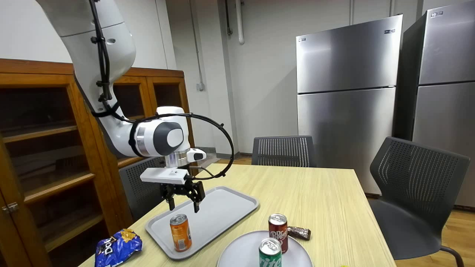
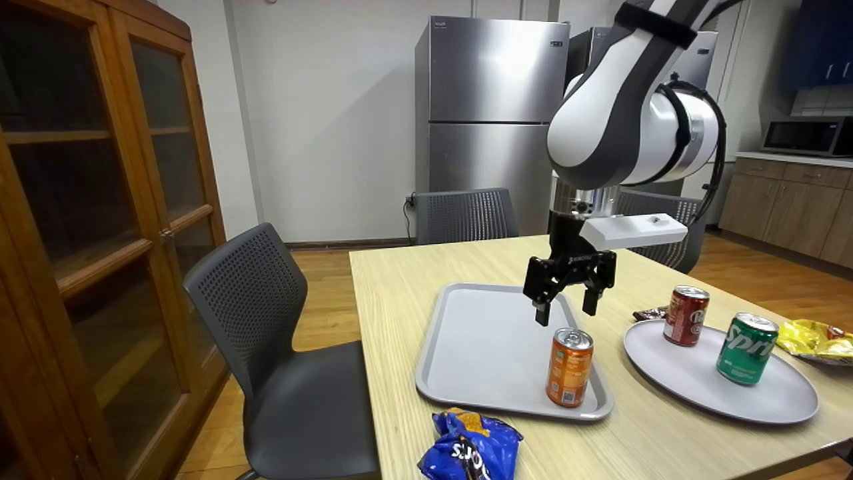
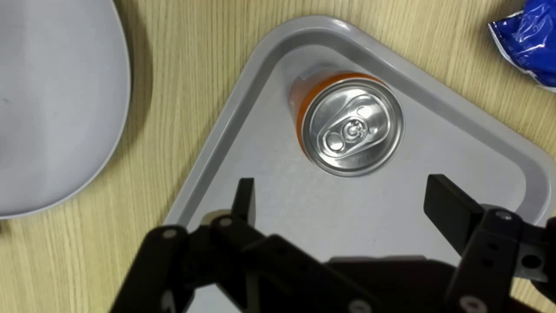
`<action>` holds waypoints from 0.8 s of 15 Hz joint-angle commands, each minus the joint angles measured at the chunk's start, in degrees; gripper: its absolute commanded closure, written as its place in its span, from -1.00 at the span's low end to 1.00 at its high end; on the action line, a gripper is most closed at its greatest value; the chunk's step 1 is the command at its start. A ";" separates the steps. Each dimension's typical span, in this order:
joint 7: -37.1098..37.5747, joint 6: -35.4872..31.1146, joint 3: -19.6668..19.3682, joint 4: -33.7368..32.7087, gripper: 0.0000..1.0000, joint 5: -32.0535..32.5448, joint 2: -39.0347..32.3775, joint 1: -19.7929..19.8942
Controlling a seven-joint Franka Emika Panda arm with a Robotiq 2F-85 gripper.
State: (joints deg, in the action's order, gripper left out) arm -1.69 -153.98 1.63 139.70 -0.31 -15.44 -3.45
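My gripper (image 1: 184, 207) is open and empty above the grey rectangular tray (image 1: 226, 200). Both black fingers are spread wide in the wrist view (image 3: 341, 198). An orange can (image 1: 180, 233) stands upright on the tray near one corner; it also shows in an exterior view (image 2: 570, 373). In the wrist view the can's silver top (image 3: 354, 126) lies just beyond the space between the fingertips, and the fingers do not touch it. In both exterior views the fingertips are higher than the can's top. The tray's corner (image 3: 317, 24) shows behind the can in the wrist view.
A round grey plate (image 2: 700, 400) beside the tray holds a dark red can (image 2: 686, 317) and a green can (image 2: 746, 350). A brown wrapper (image 1: 299, 232) lies by the plate. A blue bag (image 2: 473, 443) and a yellow bag (image 2: 816, 340) lie on the wooden table (image 1: 308, 189). Chairs stand around it.
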 commanded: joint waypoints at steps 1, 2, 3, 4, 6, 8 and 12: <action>2.30 0.97 -0.16 -2.58 -1.00 1.86 -2.48 -0.85; 2.07 0.90 0.03 -2.95 -1.00 1.59 -3.13 -0.84; 2.09 0.94 0.05 -3.31 -1.00 1.56 -3.69 -0.95; 2.16 1.00 0.02 -3.66 -1.00 1.71 -4.23 -1.17; 2.27 1.11 -0.07 -4.26 -1.00 1.86 -5.14 -1.52; 2.21 1.16 -0.06 -4.55 -1.00 1.96 -5.85 -1.88; 2.32 1.24 -0.28 -4.39 -1.00 2.52 -6.89 -2.67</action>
State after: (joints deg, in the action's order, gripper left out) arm -1.54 -153.98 1.63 136.32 0.21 -21.51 -5.24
